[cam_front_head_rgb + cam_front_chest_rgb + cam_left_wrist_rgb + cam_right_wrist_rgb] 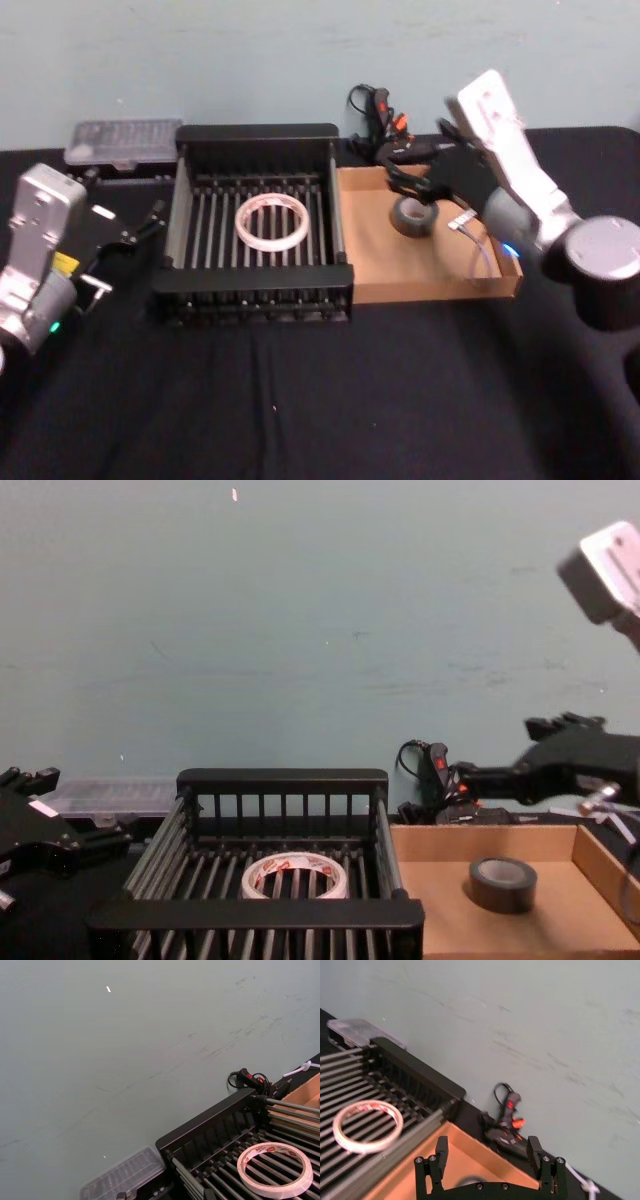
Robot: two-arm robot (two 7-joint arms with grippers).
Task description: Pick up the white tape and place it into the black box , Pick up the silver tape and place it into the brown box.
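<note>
**Both tapes boxed**

As the head view shows, white tape [271,221] lies in the black box [258,135], silver tape [415,216] in the brown box [420,290]. Right wrist view: right gripper [489,1152] spread, empty. Chest view: left gripper [60,845] parked left, state unclear. Task looks complete.

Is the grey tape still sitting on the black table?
No, the silver tape lies inside the brown box, with the right gripper above it, open and not touching it.
</note>
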